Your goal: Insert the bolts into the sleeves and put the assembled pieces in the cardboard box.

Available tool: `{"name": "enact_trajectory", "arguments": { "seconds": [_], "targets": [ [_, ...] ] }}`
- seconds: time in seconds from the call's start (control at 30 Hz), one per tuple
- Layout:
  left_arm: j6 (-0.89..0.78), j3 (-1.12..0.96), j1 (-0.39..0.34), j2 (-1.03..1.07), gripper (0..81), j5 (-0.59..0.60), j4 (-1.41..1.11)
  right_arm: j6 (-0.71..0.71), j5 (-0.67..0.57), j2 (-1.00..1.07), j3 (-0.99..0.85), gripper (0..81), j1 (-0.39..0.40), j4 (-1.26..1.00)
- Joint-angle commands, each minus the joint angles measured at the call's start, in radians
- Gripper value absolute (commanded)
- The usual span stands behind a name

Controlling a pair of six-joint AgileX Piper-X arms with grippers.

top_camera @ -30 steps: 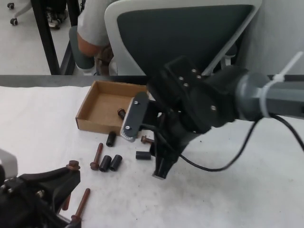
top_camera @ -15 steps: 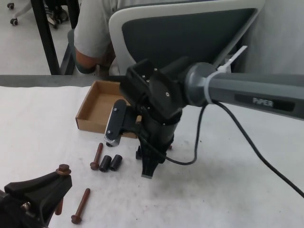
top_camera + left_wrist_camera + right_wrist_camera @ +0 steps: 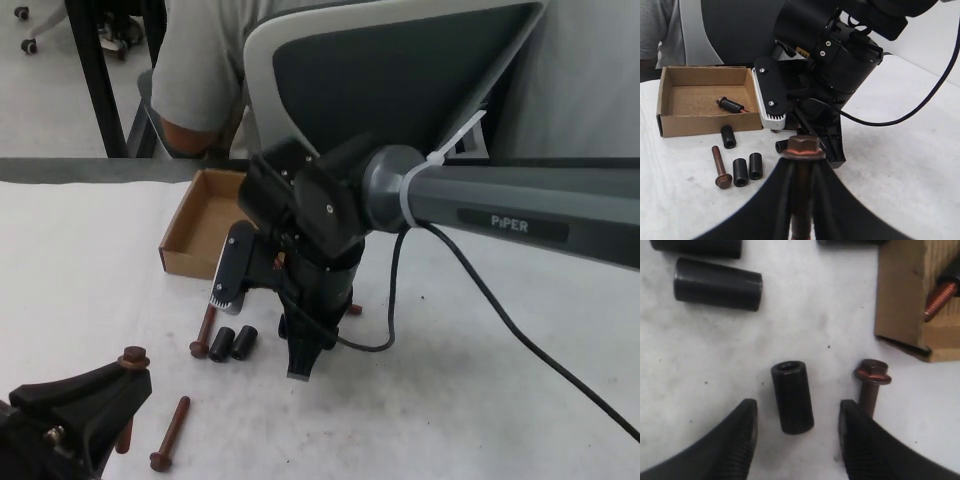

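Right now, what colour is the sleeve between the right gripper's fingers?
The sleeve is black; see right wrist view.

The right arm [image 3: 520, 215] is stretching in from the right side across the bench [image 3: 500, 400], its wrist [image 3: 320, 215] bending sharply so that the right gripper [image 3: 797, 407] is pointing straight down, close over the surface. Its two ribbed fingers [image 3: 740, 440] are standing well apart, touching nothing. The left gripper [image 3: 801, 172] is sitting low at the near left corner, angling forward and upward, its fingers pinching a bolt [image 3: 802, 147] by the shank, head uppermost.
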Motion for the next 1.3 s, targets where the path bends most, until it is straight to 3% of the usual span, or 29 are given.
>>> {"name": "enact_trajectory", "arguments": {
  "seconds": [0.0, 0.23, 0.33, 0.43, 0.47, 0.93, 1.17, 1.27],
  "targets": [
    [0.004, 0.000, 0.001, -0.009, 0.8, 0.000, -0.008, -0.012, -0.015, 0.011, -0.010, 48.3, 0.003, -0.005],
    [0.004, 0.000, 0.001, -0.009, 0.8, 0.000, -0.008, -0.012, -0.030, 0.026, -0.009, 46.3, 0.003, -0.053],
    [0.004, 0.000, 0.001, -0.009, 0.8, 0.000, -0.008, -0.003, -0.030, 0.026, -0.008, 29.8, 0.003, -0.069],
    [0.004, 0.000, 0.001, -0.009, 0.8, 0.000, -0.008, 0.003, -0.030, 0.026, -0.008, 2.0, 0.003, -0.071],
    [0.004, 0.000, 0.001, -0.009, 0.8, 0.000, -0.008, 0.014, -0.030, 0.026, -0.008, 0.4, 0.003, -0.071],
    [0.032, 0.000, 0.001, -0.009, 0.8, 0.000, -0.007, 0.180, -0.181, -0.077, 0.068, 0.2, 0.001, -0.106],
    [0.014, 0.000, 0.001, -0.009, 0.8, 0.004, -0.052, 0.294, -0.222, -0.360, 0.409, 0.2, 0.001, -0.415],
    [-0.018, 0.003, 0.001, -0.009, 0.8, 0.067, -0.102, 0.369, -0.240, -0.496, 0.593, 0.2, 0.006, -0.575]
  ]
}}
